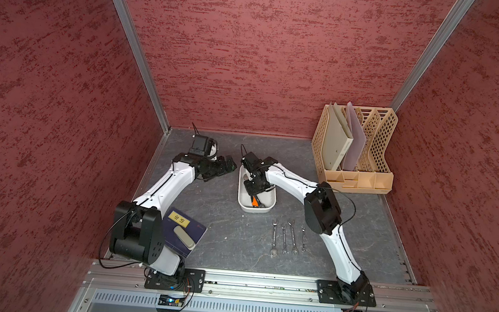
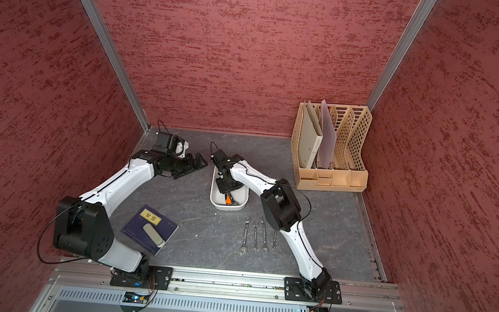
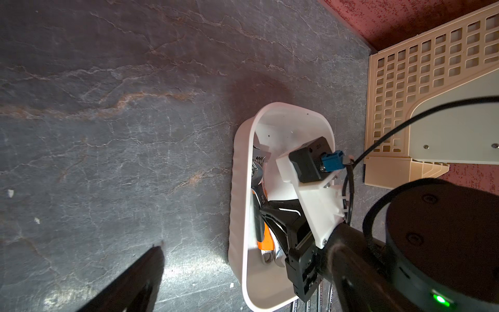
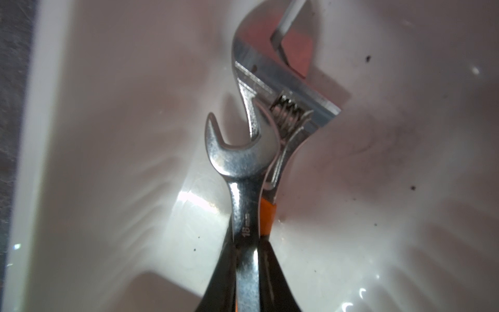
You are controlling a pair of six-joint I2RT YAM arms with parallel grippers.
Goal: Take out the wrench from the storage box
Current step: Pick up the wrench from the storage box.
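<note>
Right hand [image 4: 247,250] clamps the wrench [image 4: 237,162] inside the storage box [image 4: 48,162]; left hand [image 1: 222,170] spread wide, empty.

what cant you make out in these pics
- Top views: storage box contents, mostly under the right claw.
- Right wrist view: wrench shaft's gripped end, cut off by the frame edge; adjustable wrench handle, behind it.
- Top views: book label text, too small.

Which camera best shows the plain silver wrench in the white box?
The right wrist view: the silver wrench fills the frame, forked head sharp. The left wrist view shows only a sliver; in both top views it is mostly hidden.
</note>
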